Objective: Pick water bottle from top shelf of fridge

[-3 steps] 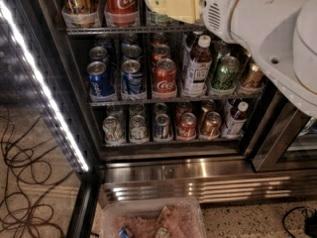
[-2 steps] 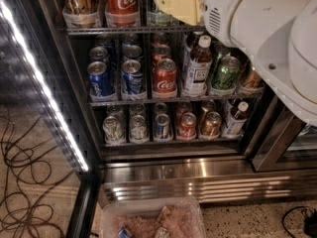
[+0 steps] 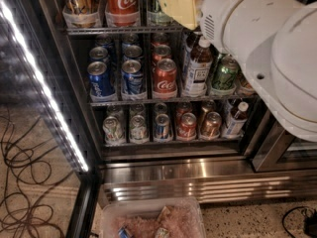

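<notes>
The claw [image 3: 178, 8], a pale yellow wedge on the end of the big white arm [image 3: 257, 43], hangs in front of the right part of the top shelf [image 3: 124, 29] inside the fridge [image 3: 198, 170]. I cannot tell whether the claw is open or closed.

Compared with a second ago, its left tip sits a little farther right and slightly lower, so more of the clear holder behind it shows. The arm's housing fills the same upper right corner as before.

The water bottle [image 3: 157, 1] stands on that wire surface, third from the left, just right of the red cola can [image 3: 122, 1] and a gold can [image 3: 80, 1]. Only its lower part is seen; the claw covers its right side and the picture's top edge cuts off the rest. I cannot tell whether the claw touches it.

Nothing on the racks has shifted. On the middle rack are blue cans [image 3: 100, 78], a red can [image 3: 165, 76], a brown-drink bottle [image 3: 198, 66] and a green can [image 3: 225, 73].

The light strip [image 3: 44, 93] runs down the door edge at the left, cables [image 3: 25, 182] lie on the floor, and a clear bin [image 3: 148, 219] sits below the steel base.
</notes>
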Robot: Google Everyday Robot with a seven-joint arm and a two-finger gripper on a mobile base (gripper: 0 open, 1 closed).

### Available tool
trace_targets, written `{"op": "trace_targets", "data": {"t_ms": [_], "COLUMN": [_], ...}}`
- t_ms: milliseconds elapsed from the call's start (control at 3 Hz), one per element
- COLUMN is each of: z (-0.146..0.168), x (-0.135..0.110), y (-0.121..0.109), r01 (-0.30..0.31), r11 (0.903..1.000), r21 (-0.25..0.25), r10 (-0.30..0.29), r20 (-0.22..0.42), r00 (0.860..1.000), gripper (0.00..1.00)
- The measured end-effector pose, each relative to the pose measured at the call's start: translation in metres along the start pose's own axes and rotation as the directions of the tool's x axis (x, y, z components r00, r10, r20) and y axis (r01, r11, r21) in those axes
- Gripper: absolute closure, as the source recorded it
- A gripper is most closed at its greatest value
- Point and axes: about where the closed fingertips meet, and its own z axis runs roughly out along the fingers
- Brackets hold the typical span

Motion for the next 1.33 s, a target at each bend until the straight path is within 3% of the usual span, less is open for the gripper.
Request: {"op": "trace_targets", "data": {"t_ms": [1333], "z": [0.014], "x": [0.011], "y": [-0.01], "r01": [0.005], "r11": [0.997], "r21": [0.078], "r10": [-0.006], "r20": [0.02], "r00": [1.0], "gripper": [0.32]}}
